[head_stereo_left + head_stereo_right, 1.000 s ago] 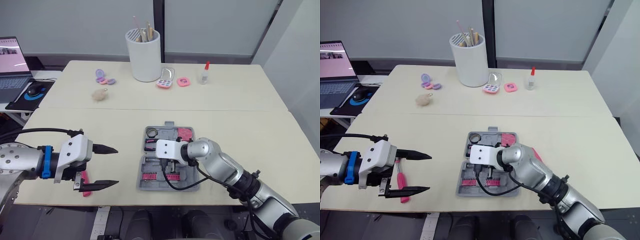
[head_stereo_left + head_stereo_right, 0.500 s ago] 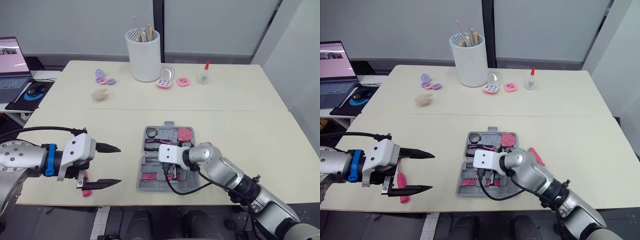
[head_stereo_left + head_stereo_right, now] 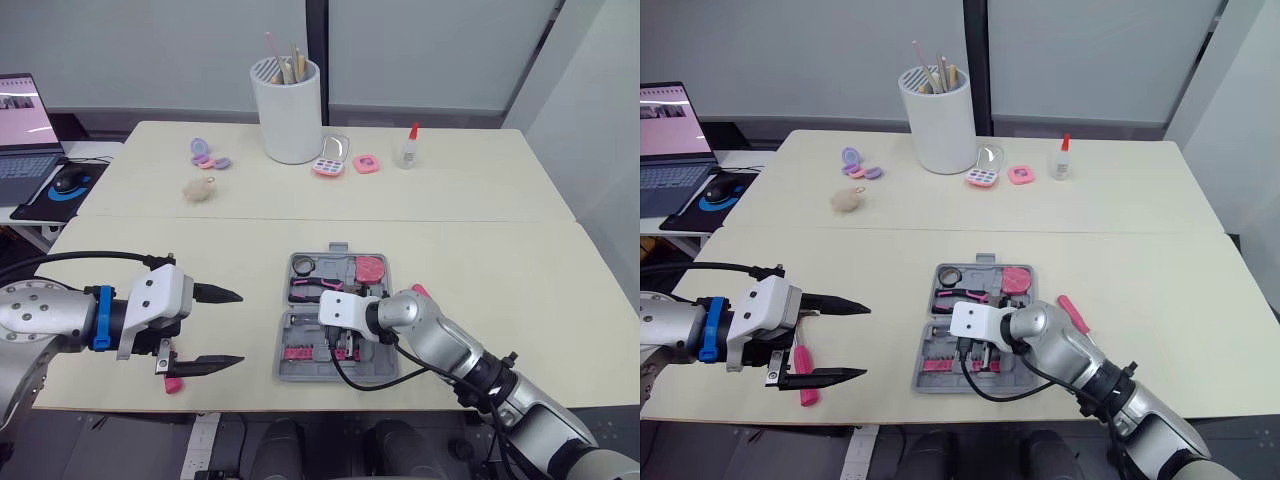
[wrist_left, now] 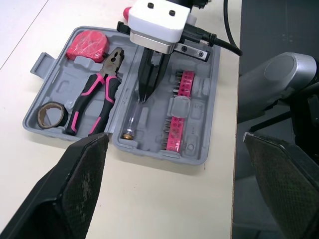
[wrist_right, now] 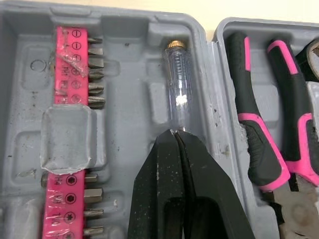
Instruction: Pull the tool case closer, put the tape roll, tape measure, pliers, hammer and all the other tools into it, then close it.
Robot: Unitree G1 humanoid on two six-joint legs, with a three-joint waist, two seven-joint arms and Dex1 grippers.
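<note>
The grey tool case (image 3: 283, 362) lies open at the table's middle near the front edge. Inside it sit a tape roll (image 3: 304, 266), pink-handled pliers (image 3: 308, 289), a pink tape measure (image 3: 371, 268), pink bit strips (image 5: 70, 64) and a clear screwdriver (image 5: 178, 84). My right gripper (image 5: 175, 133) is shut, with its tips touching the end of the clear screwdriver in its slot. My left gripper (image 3: 241, 327) hangs open left of the case, above a pink-handled hammer (image 3: 803, 372) on the table. A pink-handled tool (image 3: 1073, 313) lies just right of the case, partly hidden by my right arm.
On the far table stand a white holder of brushes (image 3: 288, 110), makeup palettes (image 3: 331, 160), a glue bottle (image 3: 408, 147) and a fluffy ball (image 3: 199, 189). A laptop (image 3: 25, 135) and a mouse (image 3: 68, 180) sit at the far left. The table's front edge runs just under the case.
My right gripper has shifted slightly toward the case's near half, and my arm has uncovered the pink tool right of the case. My left gripper has barely moved.
</note>
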